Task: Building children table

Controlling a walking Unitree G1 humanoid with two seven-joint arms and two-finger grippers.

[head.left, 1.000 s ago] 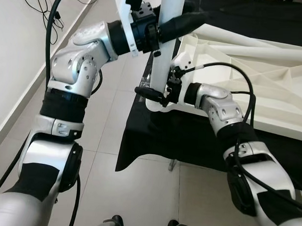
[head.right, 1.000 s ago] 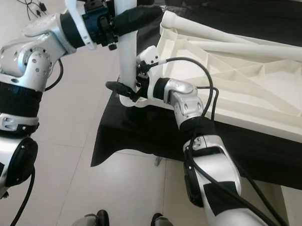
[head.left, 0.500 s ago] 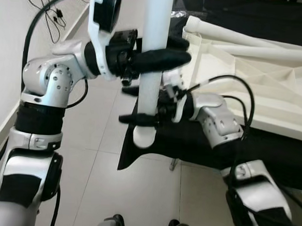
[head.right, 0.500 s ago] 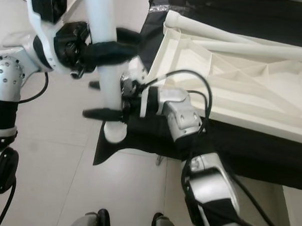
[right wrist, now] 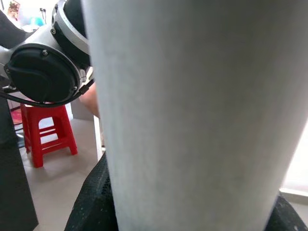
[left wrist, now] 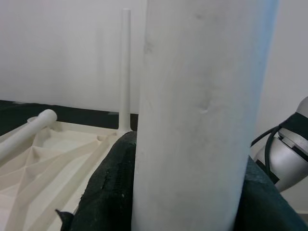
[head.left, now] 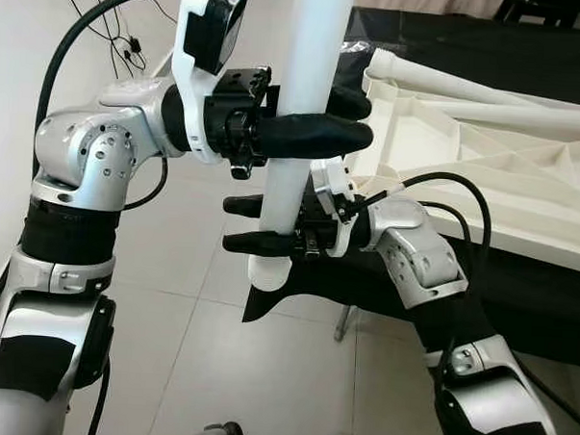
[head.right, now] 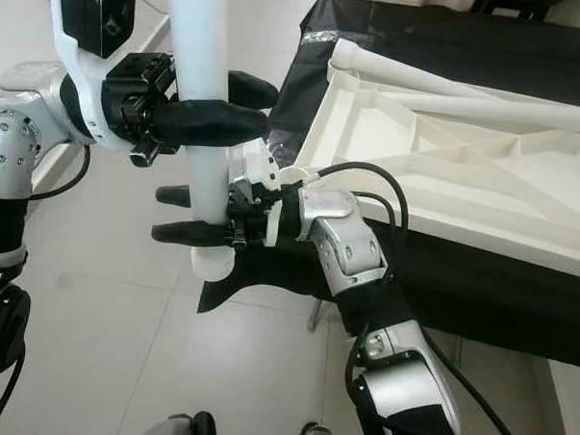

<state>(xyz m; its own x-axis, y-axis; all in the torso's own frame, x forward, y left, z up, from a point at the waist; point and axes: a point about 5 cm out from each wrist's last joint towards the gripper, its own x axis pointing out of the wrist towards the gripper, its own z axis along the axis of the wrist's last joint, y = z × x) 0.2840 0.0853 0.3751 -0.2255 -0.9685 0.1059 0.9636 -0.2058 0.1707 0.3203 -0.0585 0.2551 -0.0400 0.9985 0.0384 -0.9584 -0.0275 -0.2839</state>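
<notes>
At the left of the head view, the robot's left gripper (head.left: 318, 122) is clamping its black fingers around the upper part of a long white round plastic table leg (head.left: 299, 131), which is standing upright in mid-air at centre frame. Just below it, the right gripper (head.left: 256, 224) is closing on the lower part of the same leg, near its rounded bottom end, which is hanging free above the pale tiled floor (head.left: 206, 368). To the right, the white ribbed plastic tabletop (head.left: 486, 139) is lying underside up on a black cloth-covered surface (head.left: 518, 285), a second white leg (head.right: 440, 82) lying across its far edge. The left wrist view is showing a slim white leg (left wrist: 125, 67) already standing upright at a far corner. Assembly appears to be partway: at least one leg seems fitted, while this one is yet to be seated in its corner socket.
</notes>
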